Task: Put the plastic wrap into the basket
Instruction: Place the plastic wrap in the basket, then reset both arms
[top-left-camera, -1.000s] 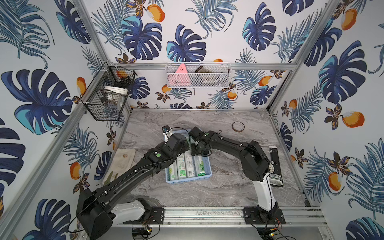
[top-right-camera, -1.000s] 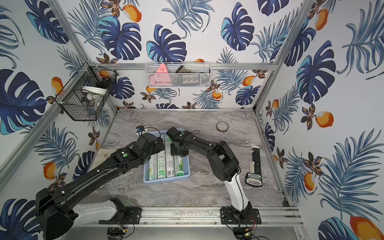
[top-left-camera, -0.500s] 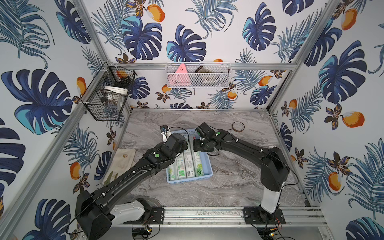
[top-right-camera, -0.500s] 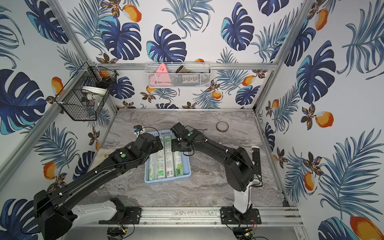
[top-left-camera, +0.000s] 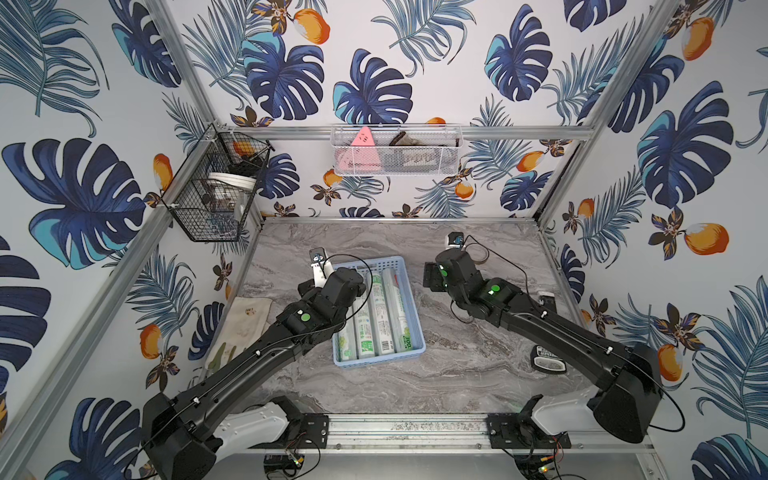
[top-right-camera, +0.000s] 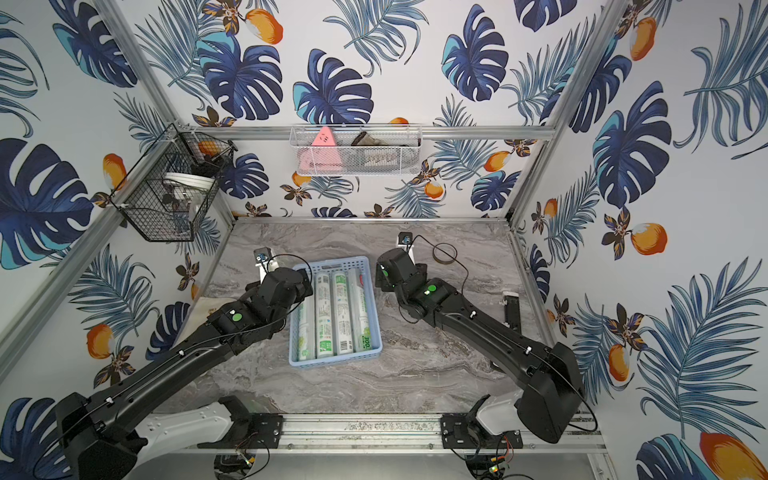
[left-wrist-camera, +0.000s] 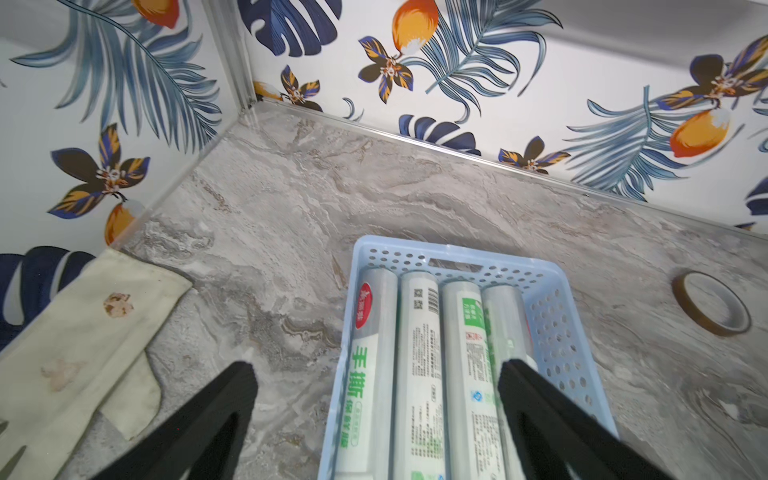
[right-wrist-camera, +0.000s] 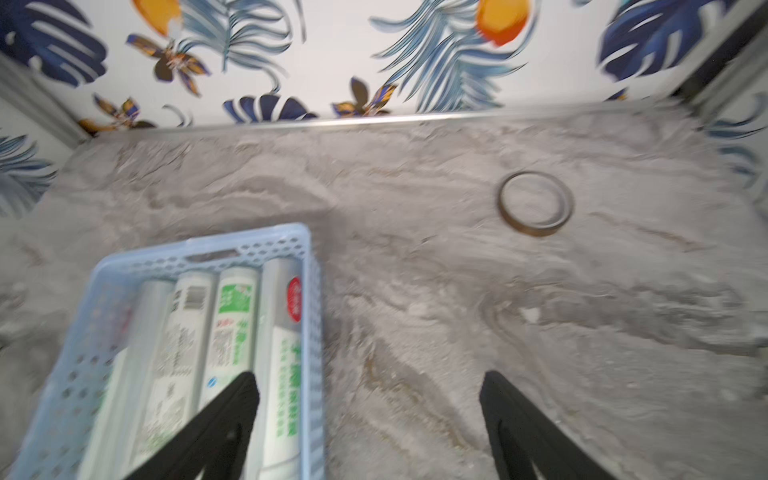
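Several rolls of plastic wrap (top-left-camera: 384, 316) (left-wrist-camera: 419, 374) lie side by side, lengthwise, in the light-blue basket (top-left-camera: 378, 360) (right-wrist-camera: 249, 239) at the middle of the table. My left gripper (left-wrist-camera: 378, 368) hangs open over the basket's left wall, one finger above the table and the other above the rolls. To the right of the basket, my right gripper (right-wrist-camera: 370, 377) (top-left-camera: 432, 276) stands open. One of its fingers is over the rightmost roll and the other over bare table. Neither gripper holds anything.
A brown tape ring (top-right-camera: 444, 253) (right-wrist-camera: 536, 203) lies back right of the basket. A stained cloth (left-wrist-camera: 83, 332) lies at the table's left edge, and a black device (top-left-camera: 548, 361) at the right edge. A black wire basket (top-left-camera: 216, 187) and a white mesh basket (top-left-camera: 395, 151) hang on the walls.
My right gripper has opened and drawn back from over the basket to its right side. The left arm has shifted slightly to the left. The rolls stay in the basket.
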